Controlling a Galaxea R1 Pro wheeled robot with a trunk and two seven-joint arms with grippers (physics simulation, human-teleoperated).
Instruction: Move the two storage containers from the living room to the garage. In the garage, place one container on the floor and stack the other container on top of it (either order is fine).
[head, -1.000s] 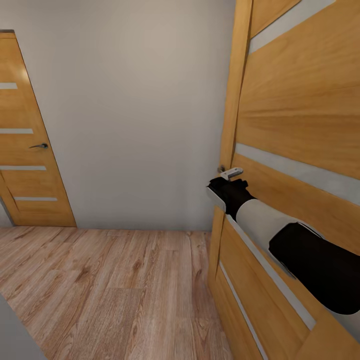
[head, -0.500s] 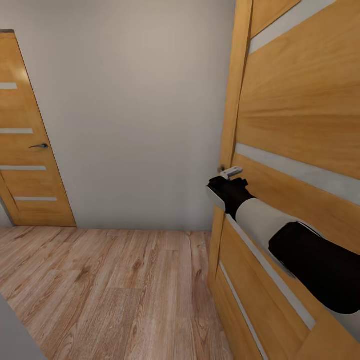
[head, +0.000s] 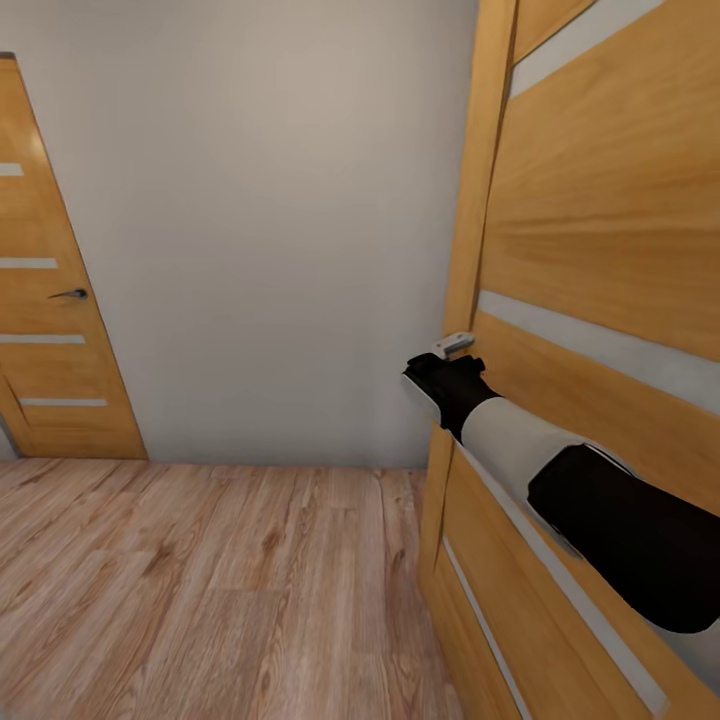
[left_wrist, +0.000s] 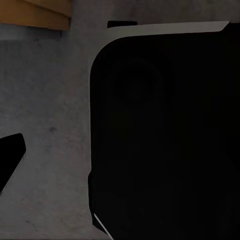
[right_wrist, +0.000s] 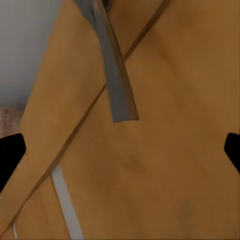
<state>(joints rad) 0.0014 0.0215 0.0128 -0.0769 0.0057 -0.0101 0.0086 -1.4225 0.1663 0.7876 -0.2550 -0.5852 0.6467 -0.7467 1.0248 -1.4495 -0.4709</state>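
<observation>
Hallway, light wood plank floor (head: 200, 590), plain white wall (head: 270, 220) ahead. The bins appear in none of the views, so their place and long axis cannot be told.

Right arm (head: 560, 480) reaches forward along a wooden door (head: 600, 200) at the right of the head view. Right gripper (head: 440, 372) sits at the door's edge, just under a small pale lever handle (head: 453, 344); touching or not, cannot tell. In the right wrist view the two dark fingertips (right_wrist: 11, 155) stand wide apart at the frame's sides, door panel and a grey handle bar (right_wrist: 116, 80) between them.

Second wooden door (head: 50, 300) far left, dark handle (head: 70, 294).

Left wrist view: dark robot body (left_wrist: 165, 135) over grey floor (left_wrist: 45, 125); one fingertip (left_wrist: 10, 155) visible, so the left gripper's spread cannot be told.
</observation>
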